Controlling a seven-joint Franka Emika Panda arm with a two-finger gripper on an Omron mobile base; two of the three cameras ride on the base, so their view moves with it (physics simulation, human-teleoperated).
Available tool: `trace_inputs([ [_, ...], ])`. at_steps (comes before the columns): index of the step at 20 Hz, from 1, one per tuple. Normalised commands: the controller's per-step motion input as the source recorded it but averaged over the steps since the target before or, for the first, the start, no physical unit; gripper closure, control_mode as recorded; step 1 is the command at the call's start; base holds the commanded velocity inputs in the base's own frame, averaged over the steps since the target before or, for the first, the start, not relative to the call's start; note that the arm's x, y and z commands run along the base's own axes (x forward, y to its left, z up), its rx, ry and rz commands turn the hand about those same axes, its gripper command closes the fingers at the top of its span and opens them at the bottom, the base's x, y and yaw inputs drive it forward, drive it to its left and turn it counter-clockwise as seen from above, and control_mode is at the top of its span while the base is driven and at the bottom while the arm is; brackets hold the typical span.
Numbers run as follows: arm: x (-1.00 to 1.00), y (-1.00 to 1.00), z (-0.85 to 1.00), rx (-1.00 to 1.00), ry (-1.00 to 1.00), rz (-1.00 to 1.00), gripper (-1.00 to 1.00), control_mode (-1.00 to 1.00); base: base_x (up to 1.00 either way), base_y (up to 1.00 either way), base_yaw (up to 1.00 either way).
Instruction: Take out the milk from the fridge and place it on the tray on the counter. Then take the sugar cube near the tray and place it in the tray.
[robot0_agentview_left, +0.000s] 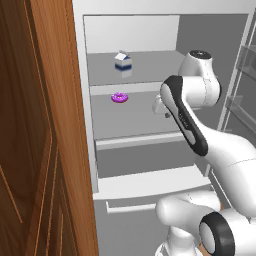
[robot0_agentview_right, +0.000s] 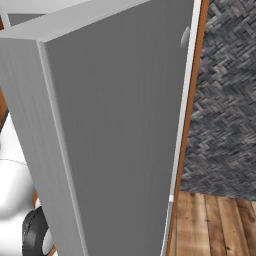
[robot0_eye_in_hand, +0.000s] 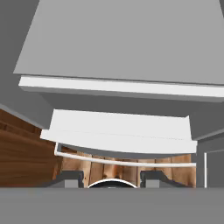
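The fridge (robot0_agentview_left: 135, 35) stands open. The milk (robot0_agentview_left: 122, 63), a small white carton with a dark blue band, stands upright on its upper shelf, left of centre. My arm reaches into the fridge at the right. My gripper (robot0_agentview_left: 160, 106) hangs over the second shelf, lower than the milk and to its right, mostly hidden behind the arm. In the hand view the gripper (robot0_eye_in_hand: 111, 179) points down at the fridge's shelf edges and drawers (robot0_eye_in_hand: 122, 131), open with nothing between its fingertips (robot0_eye_in_hand: 72, 179). The tray, the counter and the sugar cube are out of view.
A purple donut (robot0_agentview_left: 119, 97) lies on the second shelf, left of my gripper. A wooden cabinet side (robot0_agentview_left: 45, 140) borders the fridge on the left. Clear door racks (robot0_agentview_left: 240, 75) stand at the right. The grey fridge door (robot0_agentview_right: 115, 125) blocks the right base view.
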Motion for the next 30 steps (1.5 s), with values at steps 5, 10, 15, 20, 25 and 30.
trace_inputs([
  [5, -0.14, 0.0, 0.0, 0.0, -0.01, 0.0, -1.0, -1.0, 0.0, 0.0, 0.0],
  [10, -0.34, 0.0, 0.03, 0.0, -0.22, 0.06, -1.0, -1.0, 0.0, 0.0, 0.0],
  [15, -0.2, 0.0, 0.25, 0.0, -0.39, 0.23, -1.0, -1.0, 0.0, 0.0, 0.0],
  [20, -0.06, 0.0, 0.47, 0.0, -0.25, 0.23, -1.0, -1.0, 0.0, 0.0, 0.0],
  [25, 0.04, 0.14, 0.66, -0.01, -0.01, 0.02, -1.0, -1.0, 0.0, 0.0, 0.0],
  [30, 0.1, 0.06, 0.61, -0.01, 0.0, 0.0, -1.0, -1.0, 0.0, 0.0, 0.0],
])
